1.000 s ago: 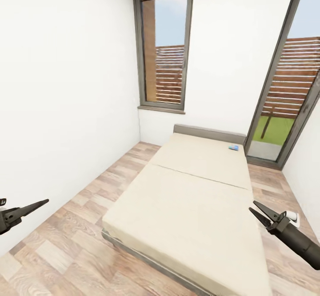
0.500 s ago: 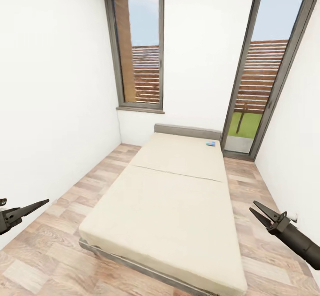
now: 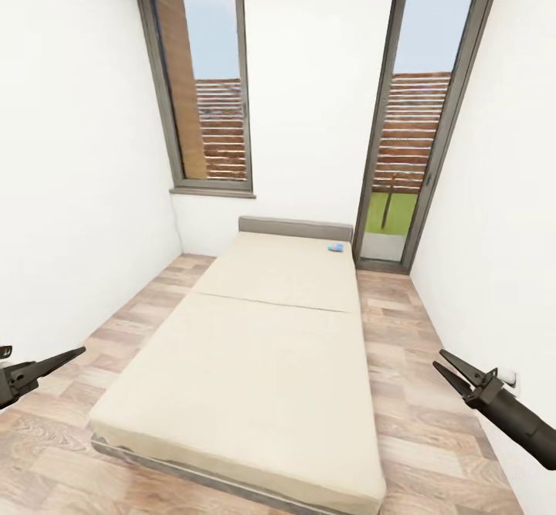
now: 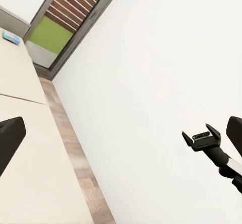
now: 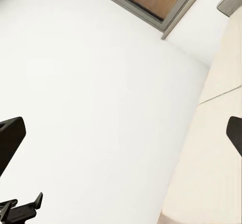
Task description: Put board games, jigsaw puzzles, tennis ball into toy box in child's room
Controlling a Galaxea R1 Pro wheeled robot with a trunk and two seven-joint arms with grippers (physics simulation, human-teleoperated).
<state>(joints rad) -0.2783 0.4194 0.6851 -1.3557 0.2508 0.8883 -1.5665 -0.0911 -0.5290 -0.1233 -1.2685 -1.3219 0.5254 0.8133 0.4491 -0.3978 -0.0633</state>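
Note:
The bed [image 3: 262,345], a cream mattress on a dark grey frame, lies lengthwise ahead of me. One small blue board game [image 3: 335,247] rests at its far right corner by the headboard, also seen in the left wrist view as the board game [image 4: 11,36]. My left gripper [image 3: 76,354] hovers low at the left, open and empty. My right gripper [image 3: 439,360] hovers low at the right, open and empty, well short of the game. The table, toy box, jigsaw puzzles and tennis ball are out of view.
White walls close in on both sides. A tall window [image 3: 205,90] and a glass door [image 3: 409,137] stand on the far wall. Strips of wooden floor [image 3: 417,391] run along each side of the bed. A white part of my right arm shows low against the right wall.
The whole picture has shifted, so the camera has moved: the bed now sits centred and the door shows in full. Both grippers keep their places in the picture, still open.

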